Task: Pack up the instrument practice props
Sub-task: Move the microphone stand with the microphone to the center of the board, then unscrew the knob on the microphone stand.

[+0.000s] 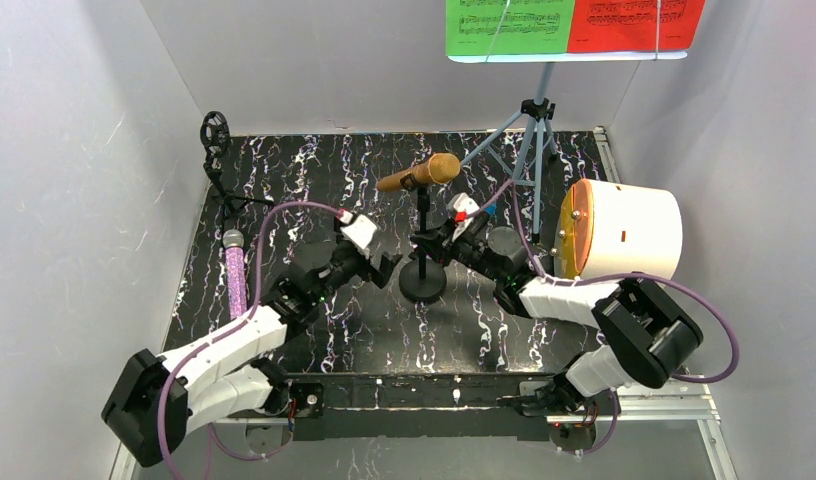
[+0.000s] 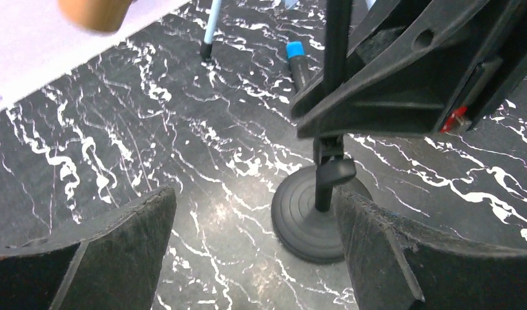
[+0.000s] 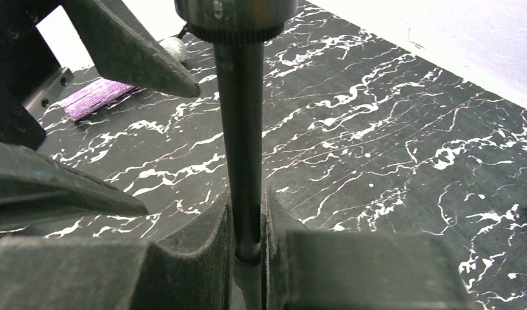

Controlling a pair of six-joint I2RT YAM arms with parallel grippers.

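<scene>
Currently right gripper (image 3: 249, 223) jaws clamp the mic mount (image 3: 240, 129); left gripper (image 2: 253, 201), jaws wide at 9 o'clock, should lift gold microphone (image 1: 420, 173) straight.

White drum (image 1: 629, 232), black marbled table (image 1: 314, 165)

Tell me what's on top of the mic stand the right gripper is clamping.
The gold microphone lies tilted atop the black stand pole. A black clip holds it there near the middle of its body.
</scene>
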